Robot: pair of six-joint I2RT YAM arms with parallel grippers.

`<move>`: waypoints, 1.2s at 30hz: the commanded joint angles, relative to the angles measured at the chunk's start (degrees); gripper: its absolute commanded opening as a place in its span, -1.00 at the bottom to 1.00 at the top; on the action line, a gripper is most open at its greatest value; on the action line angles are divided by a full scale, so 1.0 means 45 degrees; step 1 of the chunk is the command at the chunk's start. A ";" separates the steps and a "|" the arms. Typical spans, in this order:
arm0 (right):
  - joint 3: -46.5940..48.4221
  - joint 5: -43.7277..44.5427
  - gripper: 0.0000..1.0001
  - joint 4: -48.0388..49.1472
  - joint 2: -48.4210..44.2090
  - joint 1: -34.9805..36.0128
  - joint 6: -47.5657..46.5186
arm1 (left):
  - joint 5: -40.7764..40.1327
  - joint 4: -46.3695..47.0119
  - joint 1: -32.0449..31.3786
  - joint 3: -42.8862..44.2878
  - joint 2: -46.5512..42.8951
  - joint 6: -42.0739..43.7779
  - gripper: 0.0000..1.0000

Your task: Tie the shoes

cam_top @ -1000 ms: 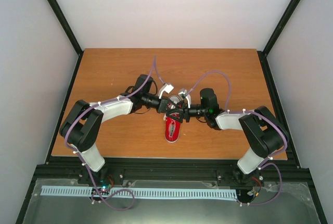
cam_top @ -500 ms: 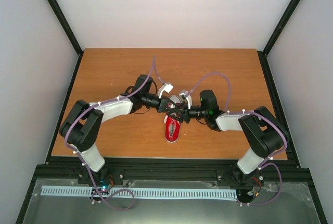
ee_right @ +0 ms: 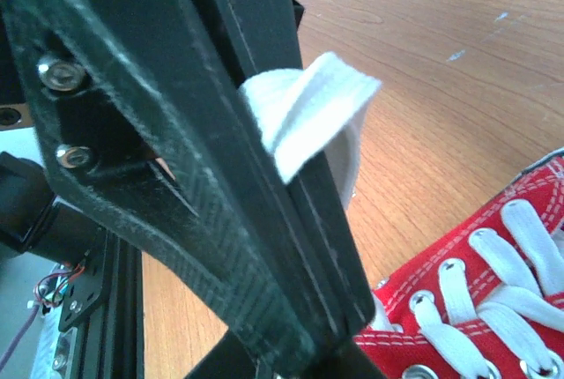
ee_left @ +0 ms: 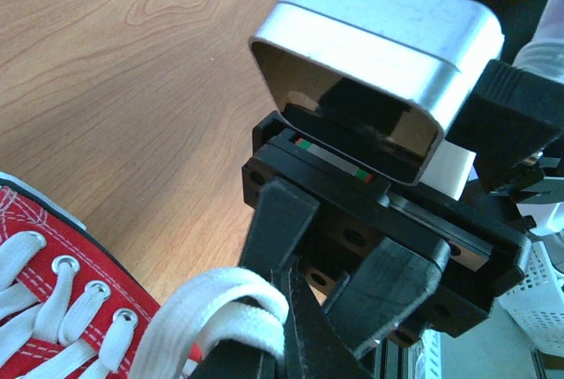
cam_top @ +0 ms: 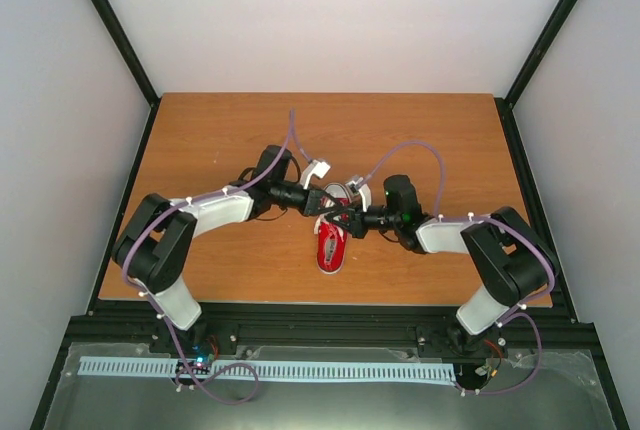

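Red canvas shoe lies lengthwise, white rubber toe away from the bases. Left gripper and right gripper each clamp flat woven lace.

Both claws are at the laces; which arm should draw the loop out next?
Probably right: the right claw is shut on a fold of white lace, with bare table on its side. The left claw, also shut, can anchor.

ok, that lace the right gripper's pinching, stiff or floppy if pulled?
Likely floppy: the lace folds over itself where the right gripper pinches it. Flat woven cloth, so probably grips well. The sneaker looks light; a hard pull may drag it.
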 commanded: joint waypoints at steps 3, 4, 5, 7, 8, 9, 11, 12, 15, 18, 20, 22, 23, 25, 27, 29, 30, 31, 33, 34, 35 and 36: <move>-0.0187 0.0565 -0.94 0.0090 -0.0363 0.0018 -0.0207 | -0.0270 -0.0431 0.0126 -0.0188 -0.0714 -0.0018 -0.64; -0.0179 0.0559 -0.94 0.0094 -0.0348 0.0018 -0.0213 | -0.0400 -0.0551 0.0127 -0.0190 -0.0777 0.0046 -0.56; -0.0156 0.0549 -0.94 0.0085 -0.0339 0.0018 -0.0204 | -0.0539 -0.0712 0.0127 -0.0166 -0.0824 0.0137 -0.50; -0.0159 0.0528 -0.94 0.0067 -0.0348 0.0018 -0.0228 | -0.0798 -0.1189 0.0127 -0.0104 -0.0921 0.0348 -0.43; -0.0163 0.0528 -0.94 0.0047 -0.0356 0.0018 -0.0223 | -0.0957 -0.1371 0.0127 -0.0129 -0.1001 0.0441 -0.42; -0.0151 0.0528 -0.94 0.0038 -0.0377 0.0018 -0.0232 | -0.1097 -0.1564 0.0127 -0.0134 -0.1072 0.0560 -0.41; -0.0144 0.0528 -0.95 0.0012 -0.0377 0.0018 -0.0251 | -0.1539 -0.2089 0.0127 -0.0117 -0.1227 0.0795 -0.41; -0.0144 0.0528 -0.94 -0.0001 -0.0394 0.0018 -0.0245 | -0.1780 -0.2311 0.0127 -0.0125 -0.1337 0.0936 -0.43; -0.0125 0.0508 -0.94 -0.0008 -0.0367 0.0018 -0.0226 | -0.2195 -0.2677 0.0143 -0.0196 -0.1613 0.1172 -0.47; -0.0083 0.0470 -0.94 -0.0006 -0.0339 0.0018 -0.0212 | -0.2449 -0.2890 0.0146 -0.0184 -0.1769 0.1238 -0.54; -0.0086 0.0455 -0.95 -0.0022 -0.0338 0.0016 -0.0206 | -0.2850 -0.3053 0.0146 -0.0164 -0.1871 0.1299 -0.55; -0.0086 0.0459 -0.94 -0.0037 -0.0350 0.0023 -0.0222 | -0.3374 -0.3239 0.0146 -0.0191 -0.2001 0.1388 -0.59; -0.0071 0.0450 -0.94 -0.0041 -0.0354 0.0019 -0.0212 | -0.3659 -0.3365 0.0146 -0.0164 -0.2068 0.1447 -0.60; -0.0085 0.0435 -0.94 -0.0042 -0.0338 0.0018 -0.0222 | -0.4333 -0.3801 0.0146 -0.0093 -0.2138 0.1633 -0.61; -0.0065 0.0404 -0.94 -0.0032 -0.0322 0.0018 -0.0214 | -0.5064 -0.4194 0.0147 -0.0031 -0.2180 0.1811 -0.65; -0.0045 0.0384 -0.94 -0.0023 -0.0318 0.0018 -0.0203 | -0.5747 -0.4453 0.0146 -0.0058 -0.2186 0.1890 -0.66; -0.0046 0.0373 -0.95 -0.0022 -0.0301 0.0018 -0.0207 | -0.6029 -0.4496 0.0144 -0.0067 -0.2177 0.1876 -0.67; -0.0044 0.0362 -0.94 -0.0022 -0.0282 0.0018 -0.0193 | -0.6274 -0.4479 0.0146 -0.0119 -0.2178 0.1835 -0.69; -0.0023 0.0338 -0.94 -0.0024 -0.0251 0.0018 -0.0186 | -0.6672 -0.4390 0.0146 -0.0187 -0.2180 0.1719 -0.70; -0.0024 0.0323 -0.95 -0.0023 -0.0242 0.0018 -0.0183 | -0.6845 -0.4354 0.0146 -0.0210 -0.2193 0.1669 -0.67; -0.0012 0.0314 -0.94 -0.0022 -0.0223 0.0013 -0.0193 | -0.6894 -0.4296 0.0146 -0.0239 -0.2254 0.1670 -0.61; -0.0008 0.0313 -0.94 -0.0027 -0.0221 0.0018 -0.0184 | -0.6848 -0.4179 0.0146 -0.0307 -0.2390 0.1687 -0.51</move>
